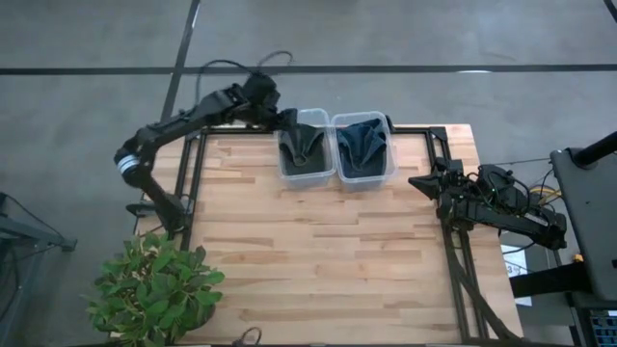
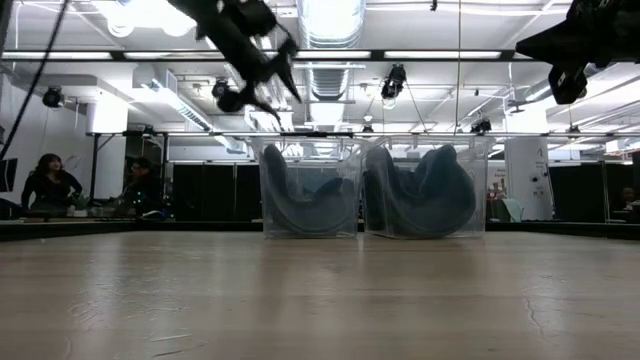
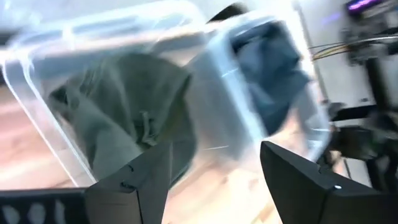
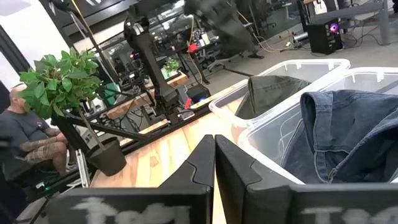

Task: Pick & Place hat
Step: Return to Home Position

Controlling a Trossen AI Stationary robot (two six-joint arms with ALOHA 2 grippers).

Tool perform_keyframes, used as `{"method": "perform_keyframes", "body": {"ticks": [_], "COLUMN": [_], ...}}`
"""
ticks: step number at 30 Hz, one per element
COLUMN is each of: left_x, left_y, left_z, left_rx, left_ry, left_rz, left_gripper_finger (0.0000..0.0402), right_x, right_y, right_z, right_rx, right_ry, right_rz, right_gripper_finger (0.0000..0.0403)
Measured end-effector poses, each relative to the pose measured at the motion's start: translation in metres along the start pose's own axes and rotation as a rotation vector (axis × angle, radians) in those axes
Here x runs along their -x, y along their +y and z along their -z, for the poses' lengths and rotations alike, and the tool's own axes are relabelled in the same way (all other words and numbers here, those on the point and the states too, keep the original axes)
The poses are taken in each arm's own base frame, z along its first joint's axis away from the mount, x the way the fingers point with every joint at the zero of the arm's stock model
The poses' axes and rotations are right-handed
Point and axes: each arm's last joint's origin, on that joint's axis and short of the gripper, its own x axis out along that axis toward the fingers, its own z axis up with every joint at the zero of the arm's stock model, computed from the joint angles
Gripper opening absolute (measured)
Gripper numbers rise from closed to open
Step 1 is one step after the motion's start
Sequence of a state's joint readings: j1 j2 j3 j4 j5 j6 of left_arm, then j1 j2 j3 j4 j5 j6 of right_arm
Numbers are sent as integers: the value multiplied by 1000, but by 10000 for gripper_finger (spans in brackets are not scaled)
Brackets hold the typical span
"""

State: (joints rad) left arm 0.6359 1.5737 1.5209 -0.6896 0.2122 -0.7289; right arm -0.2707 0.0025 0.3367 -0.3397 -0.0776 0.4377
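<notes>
Two clear bins stand side by side at the table's far middle. The left bin [image 1: 285, 166] holds an olive-grey hat [image 1: 307, 146] [image 3: 124, 118], crumpled on the bin's bottom. The right bin [image 1: 389, 164] holds a blue denim hat [image 1: 362, 145] [image 4: 348, 137]. My left gripper [image 1: 286, 121] [image 3: 214, 168] hangs open above the left bin's far left corner, tilted down toward the olive-grey hat, with nothing between its fingers. My right gripper [image 1: 420, 181] [image 4: 214, 146] waits shut and empty at the table's right edge, just right of the bins.
A potted plant [image 1: 154, 289] stands at the table's near left corner. A dark metal frame [image 1: 453, 241] runs along the table's left and right sides. Bare wood lies in front of the bins. People sit beyond the table [image 2: 50, 182] [image 4: 25, 137].
</notes>
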Motion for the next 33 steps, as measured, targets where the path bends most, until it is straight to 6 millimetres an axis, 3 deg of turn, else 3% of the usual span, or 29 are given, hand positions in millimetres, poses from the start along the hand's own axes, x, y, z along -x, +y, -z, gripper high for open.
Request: {"method": "perform_keyframes", "body": {"ticks": [6, 11, 16, 22, 26, 29, 31, 33], "left_x": [77, 147, 211, 266, 283, 279, 267, 237], "left_y": [-25, -34, -24, 0, 15, 24, 28, 33], "left_z": [17, 41, 68, 101, 118, 126, 128, 130], "left_rx": [-163, -321, -419, -409, -463, -494, -506, -520], "left_ry": [-113, -221, -310, -372, -413, -448, -483, -449], "left_rz": [147, 262, 336, 356, 361, 381, 420, 475], "left_gripper_finger": [236, 236, 236, 236, 236, 236, 236, 236], "right_x": [0, 0, 0, 1, 1, 0, 0, 0], "right_y": [0, -2, -4, -5, -5, -3, -2, -1], "right_z": [1, 4, 8, 12, 11, 7, 4, 1], "right_rx": [1, -1, -4, -11, -10, 0, 5, 14], "right_ry": [7, 46, 78, 119, 112, 77, 42, 13], "right_rz": [3, 21, 36, 57, 52, 35, 19, 5], "right_gripper_finger": [9, 8, 9, 9, 9, 9, 9, 9]}}
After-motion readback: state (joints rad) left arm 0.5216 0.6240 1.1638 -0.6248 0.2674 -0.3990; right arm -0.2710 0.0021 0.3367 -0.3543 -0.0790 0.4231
